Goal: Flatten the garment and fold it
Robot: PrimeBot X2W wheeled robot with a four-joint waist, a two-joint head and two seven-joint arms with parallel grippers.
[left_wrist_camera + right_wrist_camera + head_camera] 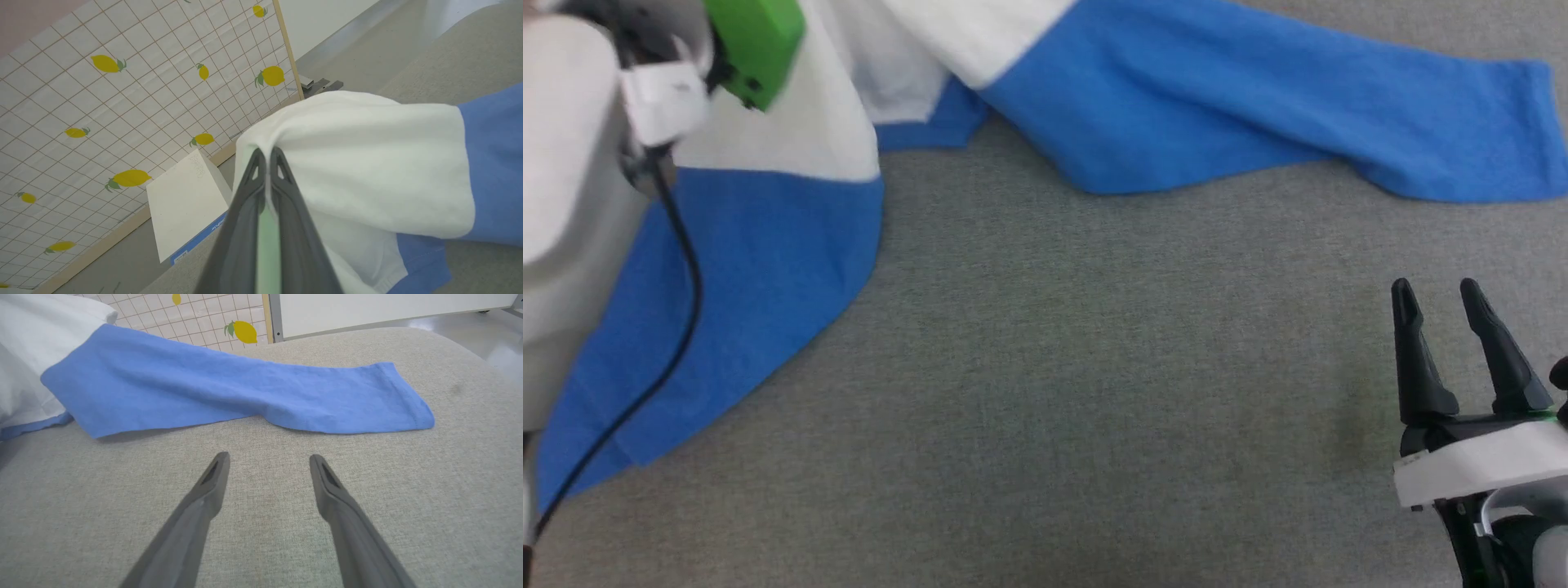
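Grey fabric surface point(1045, 392) under garment point(1258, 106); lemon-print grid screen point(102, 122) behind

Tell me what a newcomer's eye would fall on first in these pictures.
The garment, white with bright blue sleeves, sprawls over the grey surface, one sleeve stretched rightward in the head view. The left gripper is shut on a fold of its white cloth; the right gripper stands open, apart from the sleeve. A lemon-print panel stands behind.
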